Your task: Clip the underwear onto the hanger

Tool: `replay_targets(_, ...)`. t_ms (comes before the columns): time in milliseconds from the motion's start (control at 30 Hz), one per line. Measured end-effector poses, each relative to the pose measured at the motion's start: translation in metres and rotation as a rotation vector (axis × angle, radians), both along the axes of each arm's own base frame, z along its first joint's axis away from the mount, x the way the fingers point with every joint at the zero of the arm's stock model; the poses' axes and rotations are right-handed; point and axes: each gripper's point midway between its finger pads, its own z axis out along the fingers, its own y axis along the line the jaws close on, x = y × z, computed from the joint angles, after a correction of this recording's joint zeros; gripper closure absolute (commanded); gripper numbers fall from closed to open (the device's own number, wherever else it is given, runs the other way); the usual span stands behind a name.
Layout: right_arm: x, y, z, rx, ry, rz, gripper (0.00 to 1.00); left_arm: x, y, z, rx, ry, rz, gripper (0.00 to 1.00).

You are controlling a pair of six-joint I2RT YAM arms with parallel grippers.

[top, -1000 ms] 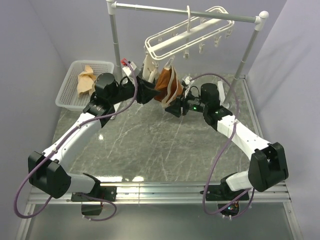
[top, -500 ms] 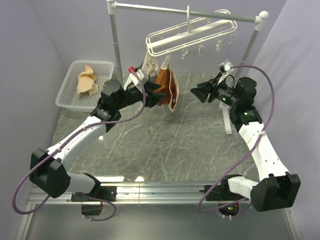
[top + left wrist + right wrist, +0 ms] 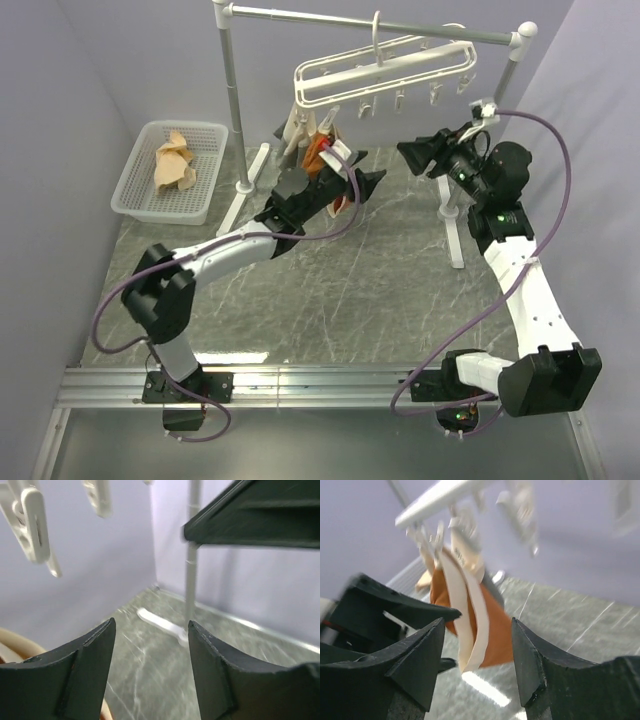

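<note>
The white hanger (image 3: 385, 68) hangs from the rail by its hook. The rust-orange underwear (image 3: 317, 152) with its beige waistband dangles from one of its clips, partly hidden behind my left arm. In the right wrist view the underwear (image 3: 500, 630) hangs free under the hanger bar (image 3: 440, 497). My left gripper (image 3: 362, 172) is open and empty, just right of the underwear. In its own view my left gripper (image 3: 150, 630) holds nothing, with clips (image 3: 32, 525) above it. My right gripper (image 3: 408, 152) is open and empty, further right and apart from the underwear; it also shows in the right wrist view (image 3: 477, 645).
A grey rail (image 3: 370, 22) on white posts (image 3: 232, 90) spans the back. A grey-and-beige garment (image 3: 293, 130) hangs left of the underwear. A white basket (image 3: 135, 180) with a tan cloth (image 3: 172, 160) stands at the back left. The rail's right post (image 3: 497, 105) stands near my right arm.
Both grippers were at the underwear. My right gripper has pulled away to the right and up. My left gripper has swung right, past the underwear, which stays hanging from its clip.
</note>
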Motion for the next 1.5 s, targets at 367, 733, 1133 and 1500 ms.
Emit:
replay_targets(367,0.023,-0.035,0.062,0.083,-0.082,-0.194,0.33,0.050,-0.047,0.048,-0.214,-0.079,0.148,0.34)
replay_targets(733,0.025,-0.041,0.059,0.083,-0.069,-0.205,0.28,0.087,-0.056,0.059,-0.301,-0.083,0.282,0.42)
replay_targets(1133,0.023,-0.027,0.056,0.025,-0.086,-0.106,0.29,0.095,-0.054,0.074,-0.327,-0.124,0.319,0.73)
replay_targets(1500,0.039,-0.009,0.054,0.010,-0.079,0.017,0.32,0.098,-0.043,0.057,-0.271,-0.125,0.311,0.91)
